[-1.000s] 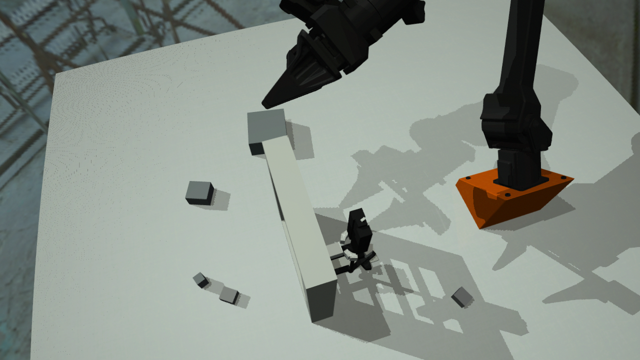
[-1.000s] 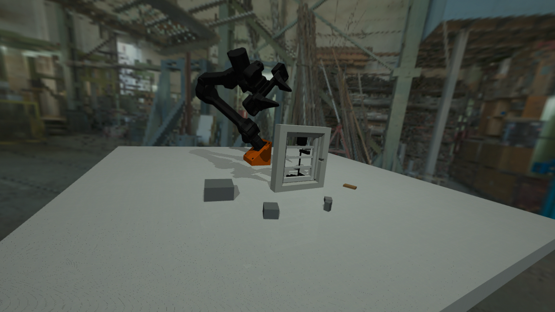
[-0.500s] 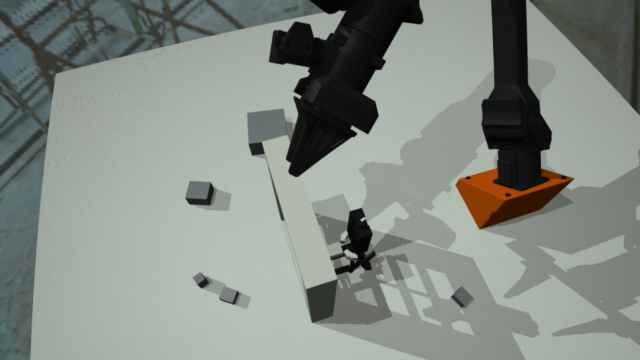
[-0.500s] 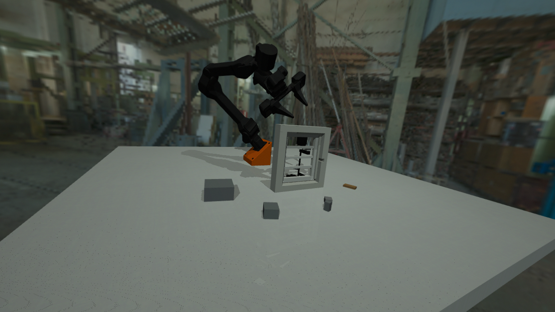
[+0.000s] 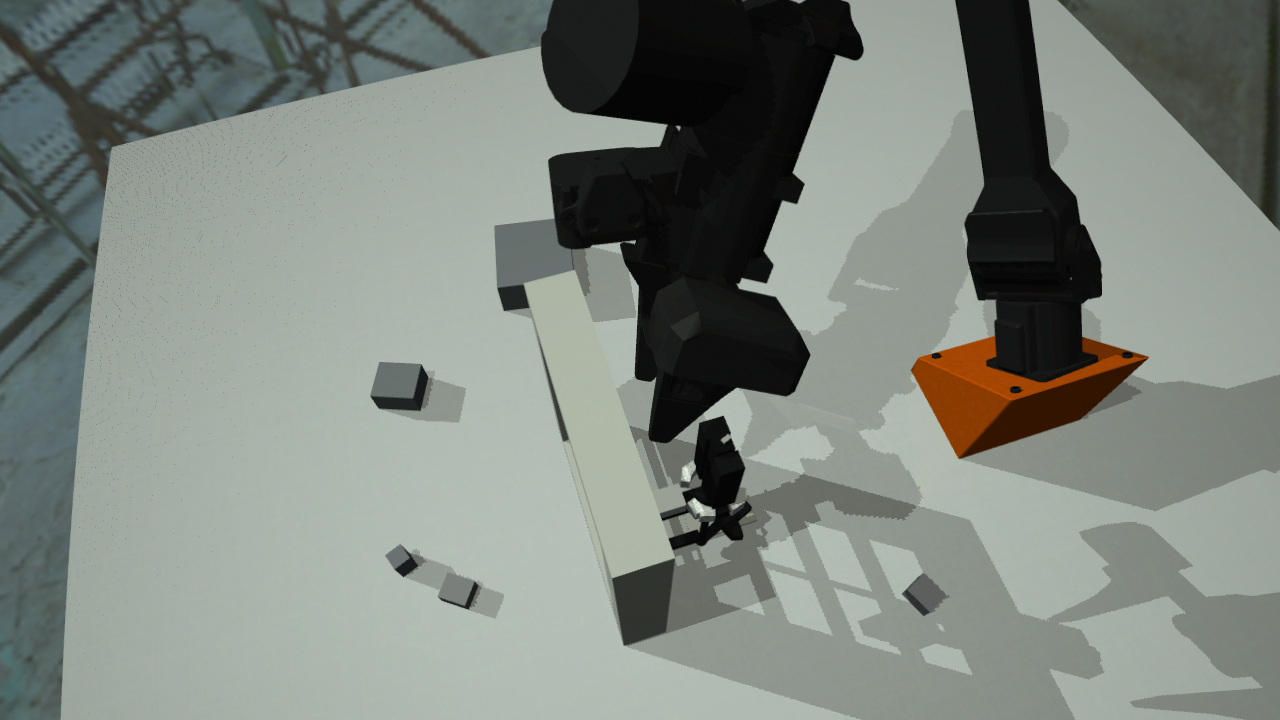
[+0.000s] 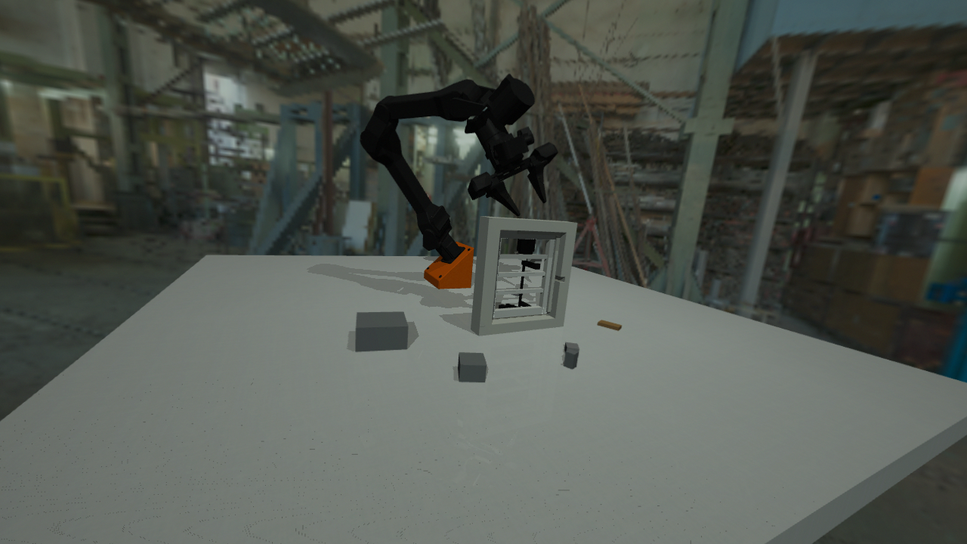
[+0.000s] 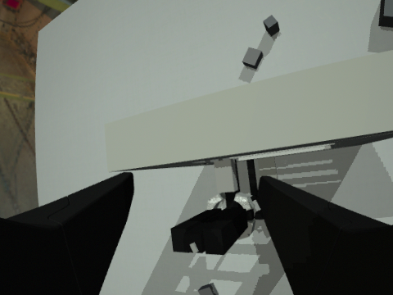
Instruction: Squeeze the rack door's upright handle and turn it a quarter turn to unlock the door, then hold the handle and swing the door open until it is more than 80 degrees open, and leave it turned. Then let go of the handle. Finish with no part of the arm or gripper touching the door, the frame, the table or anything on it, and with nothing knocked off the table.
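Observation:
The pale frame (image 5: 590, 402) (image 6: 481, 291) (image 7: 246, 115) stands upright on the table. Its barred door (image 6: 519, 274) looks shut in it. On the arm's side, a black-and-silver assembly (image 5: 720, 461) (image 7: 209, 231) stands close to the door, with dark bars between it and the frame. I cannot tell which part is the upright handle. My gripper (image 5: 652, 407) (image 6: 530, 208) (image 7: 196, 183) is open and empty, pointing down above and to the arm's side of the frame. In the wrist view the assembly shows below and between the fingers. No contact is visible.
A large grey block (image 5: 533, 255) (image 6: 381, 331) is by the frame's far end. Smaller blocks (image 5: 398, 385) (image 5: 458, 589) (image 7: 252, 57) lie beyond the frame; another (image 5: 924, 592) lies on the arm's side. The arm's orange base (image 5: 1029, 394) (image 6: 456, 270) stands behind.

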`<state>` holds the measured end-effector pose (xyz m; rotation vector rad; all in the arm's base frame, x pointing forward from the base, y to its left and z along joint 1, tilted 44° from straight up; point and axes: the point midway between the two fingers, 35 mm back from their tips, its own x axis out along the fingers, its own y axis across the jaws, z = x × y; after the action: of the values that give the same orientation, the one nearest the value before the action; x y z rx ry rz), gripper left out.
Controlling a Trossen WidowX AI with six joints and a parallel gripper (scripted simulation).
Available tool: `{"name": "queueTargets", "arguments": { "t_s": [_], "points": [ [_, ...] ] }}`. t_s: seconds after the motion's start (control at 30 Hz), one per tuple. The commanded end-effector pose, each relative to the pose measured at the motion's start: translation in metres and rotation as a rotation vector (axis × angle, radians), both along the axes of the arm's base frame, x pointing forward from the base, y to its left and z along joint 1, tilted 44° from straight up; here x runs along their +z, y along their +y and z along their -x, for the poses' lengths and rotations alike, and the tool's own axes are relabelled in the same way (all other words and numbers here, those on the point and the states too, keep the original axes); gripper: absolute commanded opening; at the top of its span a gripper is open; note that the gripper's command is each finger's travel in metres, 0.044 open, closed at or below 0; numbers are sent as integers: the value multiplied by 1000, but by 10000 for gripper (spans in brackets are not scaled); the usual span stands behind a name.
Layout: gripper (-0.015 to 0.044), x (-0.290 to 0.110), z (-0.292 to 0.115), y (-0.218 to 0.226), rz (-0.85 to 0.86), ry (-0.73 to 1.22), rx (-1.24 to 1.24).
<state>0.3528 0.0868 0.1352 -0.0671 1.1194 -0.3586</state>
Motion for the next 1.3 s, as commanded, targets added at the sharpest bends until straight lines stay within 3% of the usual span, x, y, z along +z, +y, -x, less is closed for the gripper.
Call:
{"name": "queueTargets", "arguments": {
  "t_s": [0.0, 0.7, 1.27],
  "points": [
    [288, -9, 5, 5, 73, 72, -23],
    [288, -26, 27, 29, 476, 308, -51],
    [288, -39, 26, 16, 467, 360, -60]
  ]
}}
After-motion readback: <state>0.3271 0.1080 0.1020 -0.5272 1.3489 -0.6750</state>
